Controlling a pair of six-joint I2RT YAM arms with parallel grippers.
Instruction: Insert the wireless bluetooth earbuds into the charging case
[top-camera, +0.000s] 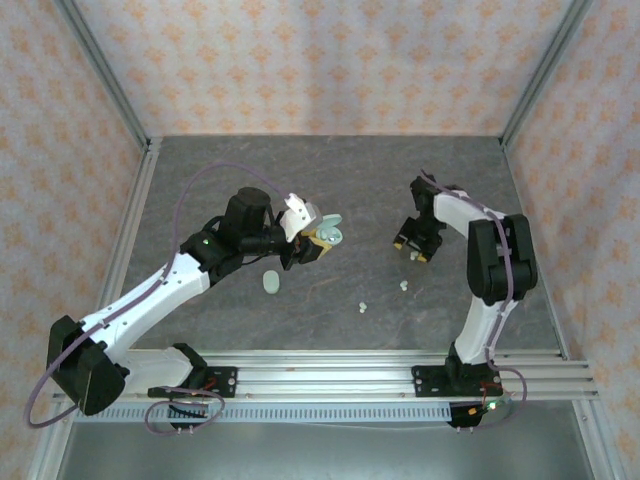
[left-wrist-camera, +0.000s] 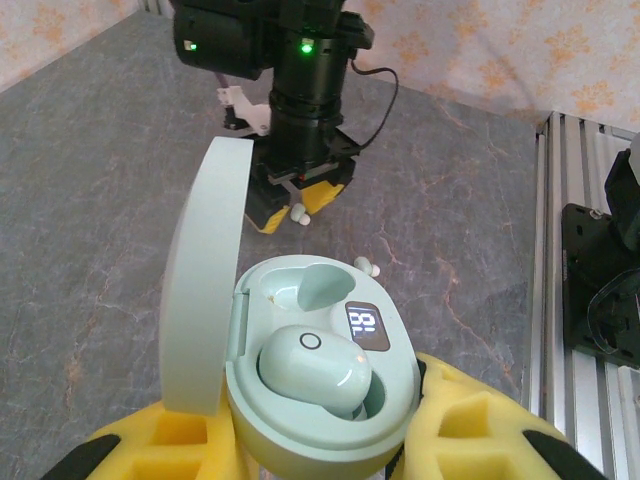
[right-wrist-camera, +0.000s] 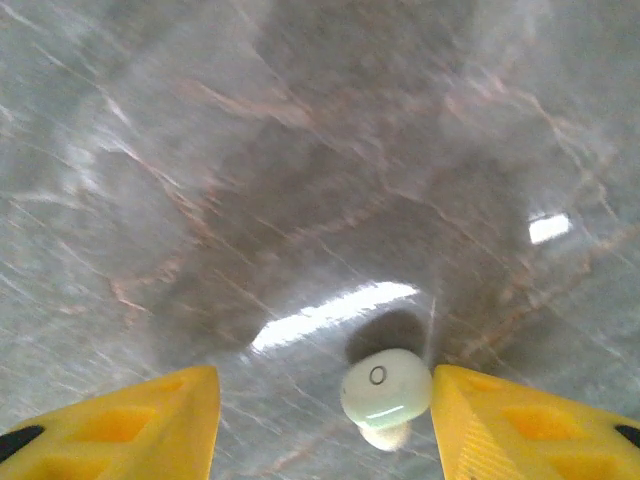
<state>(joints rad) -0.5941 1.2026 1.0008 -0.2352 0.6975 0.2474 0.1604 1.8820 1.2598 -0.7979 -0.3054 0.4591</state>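
My left gripper (top-camera: 318, 240) is shut on the open pale green charging case (left-wrist-camera: 320, 370), held above the table with its lid (left-wrist-camera: 205, 270) swung up at the back. One earbud (left-wrist-camera: 315, 368) sits in the case's near slot; the far slot (left-wrist-camera: 305, 288) is empty. My right gripper (right-wrist-camera: 325, 400) is open low over the table, with a whitish earbud (right-wrist-camera: 385, 392) between its fingers, touching the right yellow finger (right-wrist-camera: 510, 420). Two more earbuds (top-camera: 404, 285) (top-camera: 362, 306) lie loose on the table.
A second pale green case (top-camera: 271, 283), closed, lies on the grey table (top-camera: 330, 180) below my left gripper. Patterned walls enclose the back and sides. An aluminium rail (top-camera: 330, 360) runs along the near edge.
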